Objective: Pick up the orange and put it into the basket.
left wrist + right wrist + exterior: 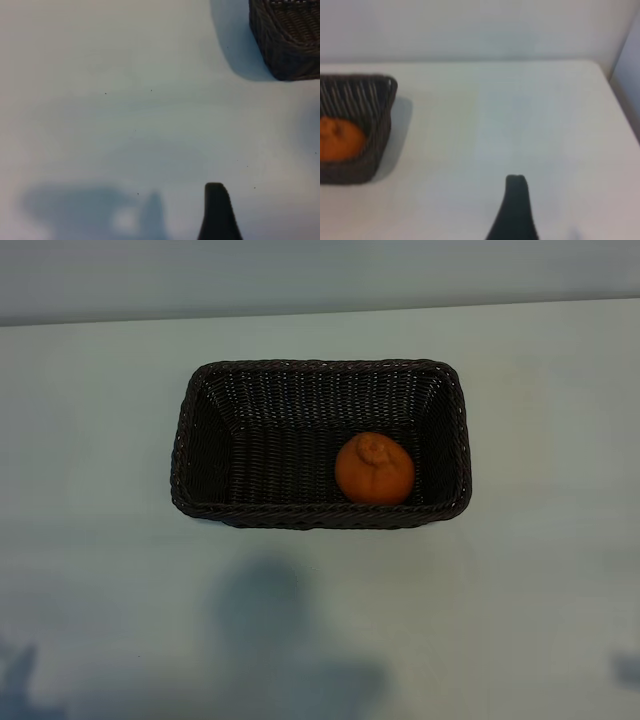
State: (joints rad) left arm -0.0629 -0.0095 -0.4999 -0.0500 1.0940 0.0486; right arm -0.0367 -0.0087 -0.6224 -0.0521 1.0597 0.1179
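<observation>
The orange [374,469] already lies inside the basket [320,515], in its near right corner, well apart from both jaws; right jaws are nearer, both stand released over bare bench [100,440]

Overhead exterior; both wrist cameras low, sharing the basket [320,515]

place: bare test bench, likely a lab | signs: plain pale table [100,440], blank wall [470,30] behind, only a wicker basket [200,420] holding an orange [374,469]
</observation>
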